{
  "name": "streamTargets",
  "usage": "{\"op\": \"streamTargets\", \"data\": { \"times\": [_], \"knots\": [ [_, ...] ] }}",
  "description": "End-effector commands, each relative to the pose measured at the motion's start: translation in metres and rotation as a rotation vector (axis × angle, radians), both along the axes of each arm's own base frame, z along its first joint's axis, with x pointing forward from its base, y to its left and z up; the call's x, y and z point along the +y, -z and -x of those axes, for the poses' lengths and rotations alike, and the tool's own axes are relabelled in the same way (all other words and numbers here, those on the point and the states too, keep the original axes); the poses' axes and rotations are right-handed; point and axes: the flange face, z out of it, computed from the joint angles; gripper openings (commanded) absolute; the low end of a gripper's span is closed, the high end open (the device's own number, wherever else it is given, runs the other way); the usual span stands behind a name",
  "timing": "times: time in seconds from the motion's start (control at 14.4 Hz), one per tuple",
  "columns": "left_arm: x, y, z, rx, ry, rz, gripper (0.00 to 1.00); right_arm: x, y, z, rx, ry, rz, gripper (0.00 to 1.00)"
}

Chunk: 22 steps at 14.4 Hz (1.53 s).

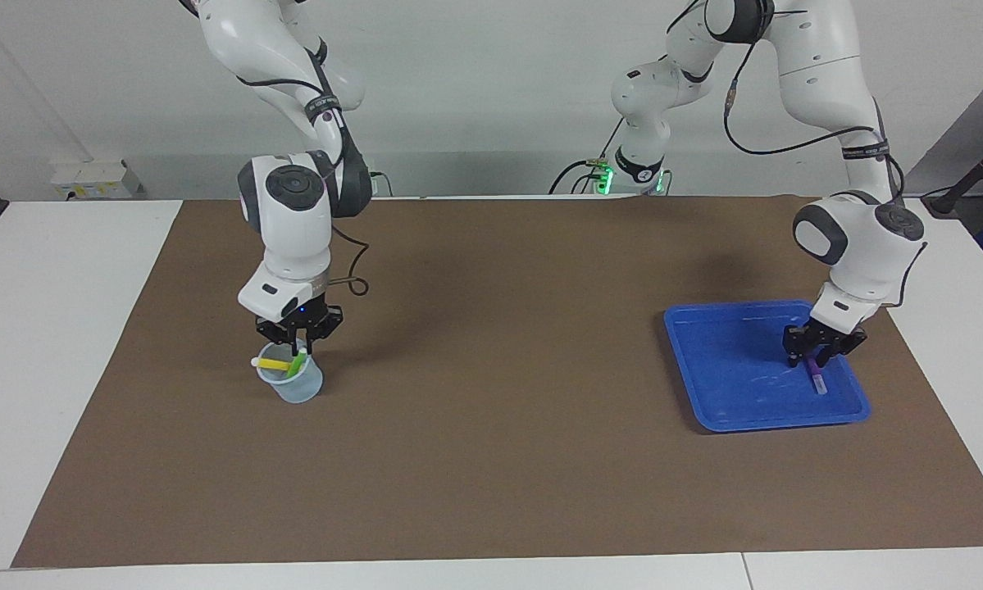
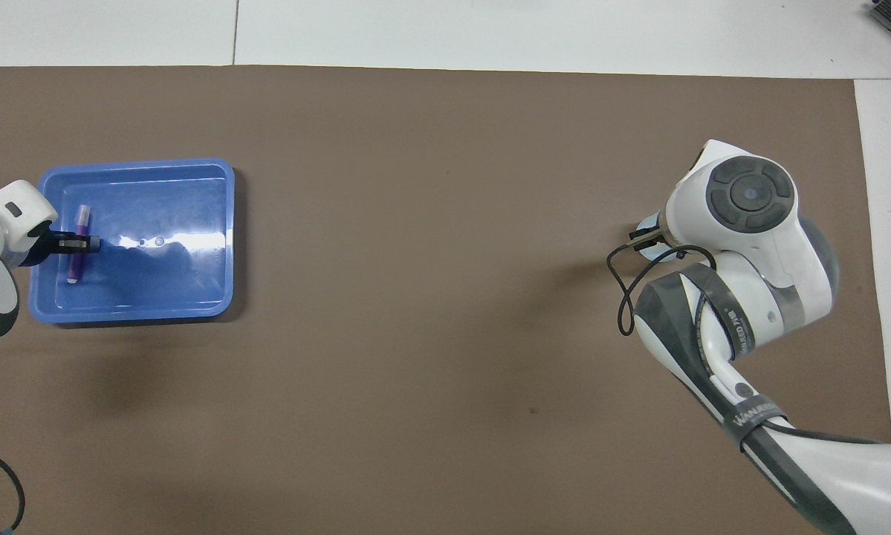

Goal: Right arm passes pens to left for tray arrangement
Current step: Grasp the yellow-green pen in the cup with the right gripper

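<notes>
Facing view: left gripper jaws apart, straddling purple pen lying in blue tray, toward left arm's end. Right gripper closing on green pen in cup; yellow pen lies across its rim

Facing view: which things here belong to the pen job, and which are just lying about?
Job:
- purple pen, lying in the blue tray
- yellow pen and green pen, in the cup
- left gripper over the purple pen
- right gripper at the cup

Lying about:
- brown mat
- wall socket box
</notes>
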Motion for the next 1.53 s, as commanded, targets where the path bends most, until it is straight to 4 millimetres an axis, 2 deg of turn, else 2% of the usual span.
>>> {"op": "streamTargets", "data": {
  "times": [0.0,0.14,0.28,0.35,0.49,0.69,1.11,1.25,1.46],
  "knots": [
    [-0.003,0.002,0.005,0.000,0.010,-0.015,0.60,-0.007,-0.006,-0.004,0.018,-0.036,0.021,0.01],
    [-0.003,0.002,0.005,0.000,0.012,-0.014,0.64,-0.012,-0.013,-0.004,0.024,-0.021,0.024,0.00],
    [-0.002,-0.001,0.003,-0.001,0.009,-0.014,0.79,-0.014,-0.027,0.000,0.026,-0.016,0.030,0.00],
    [-0.001,-0.002,0.002,-0.004,0.009,-0.015,0.83,-0.015,-0.036,0.003,0.028,-0.002,0.022,0.00],
    [0.001,-0.010,-0.003,-0.010,0.006,-0.016,0.99,-0.012,-0.058,0.008,0.033,0.012,-0.021,0.00],
    [-0.001,-0.021,-0.009,0.015,0.012,-0.010,1.00,-0.016,-0.095,0.011,0.047,0.021,-0.048,0.00],
    [-0.009,-0.054,-0.014,0.052,0.023,0.004,1.00,-0.007,-0.195,0.022,0.059,0.091,-0.249,0.00],
    [-0.014,-0.058,-0.013,0.069,0.009,0.036,1.00,-0.001,-0.211,0.024,0.058,0.112,-0.331,0.00],
    [-0.041,-0.075,-0.016,0.096,-0.045,0.156,1.00,0.012,-0.219,0.024,0.053,0.227,-0.465,0.00]
  ]
}}
